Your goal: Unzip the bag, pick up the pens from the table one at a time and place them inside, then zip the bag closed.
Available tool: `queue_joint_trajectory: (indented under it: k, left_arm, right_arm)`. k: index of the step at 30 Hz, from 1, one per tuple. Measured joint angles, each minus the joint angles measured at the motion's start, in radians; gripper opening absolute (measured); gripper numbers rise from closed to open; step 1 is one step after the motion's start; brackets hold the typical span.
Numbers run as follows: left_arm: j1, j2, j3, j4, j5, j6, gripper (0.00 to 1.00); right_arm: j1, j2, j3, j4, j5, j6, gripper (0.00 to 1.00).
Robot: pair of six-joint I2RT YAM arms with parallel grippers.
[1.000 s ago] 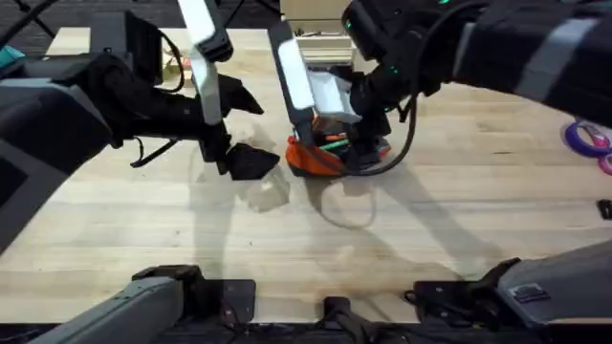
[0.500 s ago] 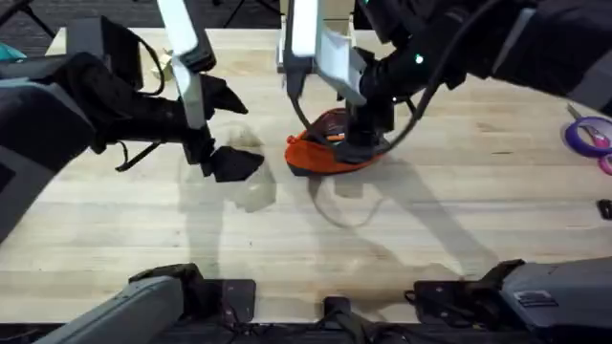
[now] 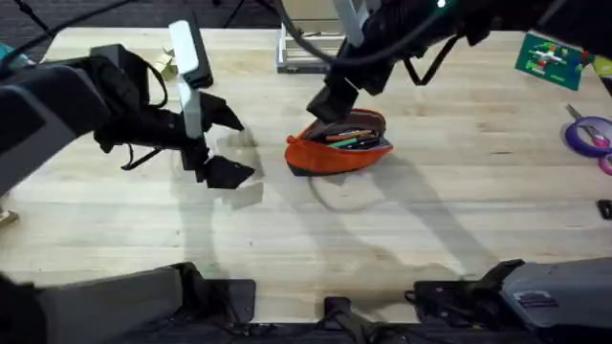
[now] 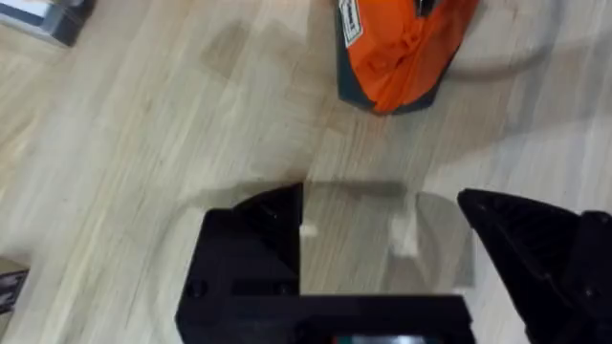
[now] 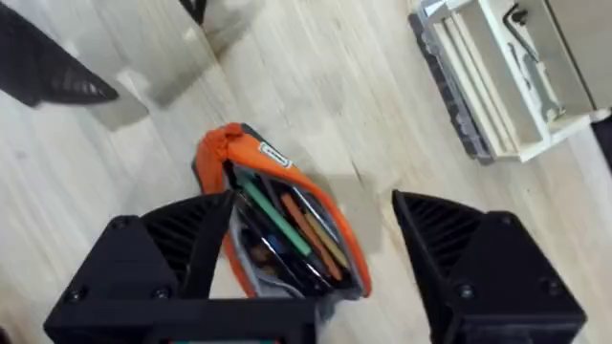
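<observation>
From above, the bag lay near the middle of the table, a bit toward 12 o'clock. Its top was unzipped, and pens lay inside, green, orange and dark ones. The left gripper sat at 9 o'clock from the bag, close to the wood, apart from the bag. Its fingers were spread wide and held nothing. The right gripper hung just past the bag at 12 o'clock. I could not tell its fingers from this view. Purple scissors lay far off at 3 o'clock.

In the left wrist view, the left gripper was wide, with bare wood between its fingers. One end of the bag lay near it.

In the right wrist view, the right gripper was wide and empty, above the bag. The pens lay side by side in it. A white rack stood farther off.
</observation>
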Motion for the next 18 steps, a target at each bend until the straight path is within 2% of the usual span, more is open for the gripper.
queue_joint_trajectory:
  k: [7,13,18]
  left_arm:
    - [0.033,0.109,0.000,0.013,0.043,0.101,0.993]
    - [0.069,0.194,0.000,0.015,0.112,0.172,0.993]
    - [0.074,0.230,0.000,0.015,0.138,0.211,0.993]
  right_arm:
    - [0.064,-0.002,0.044,-0.015,0.000,0.119,0.998]
    - [0.155,-0.002,0.045,-0.016,0.000,0.148,0.998]
    - [0.215,-0.002,0.045,-0.017,0.000,0.152,0.998]
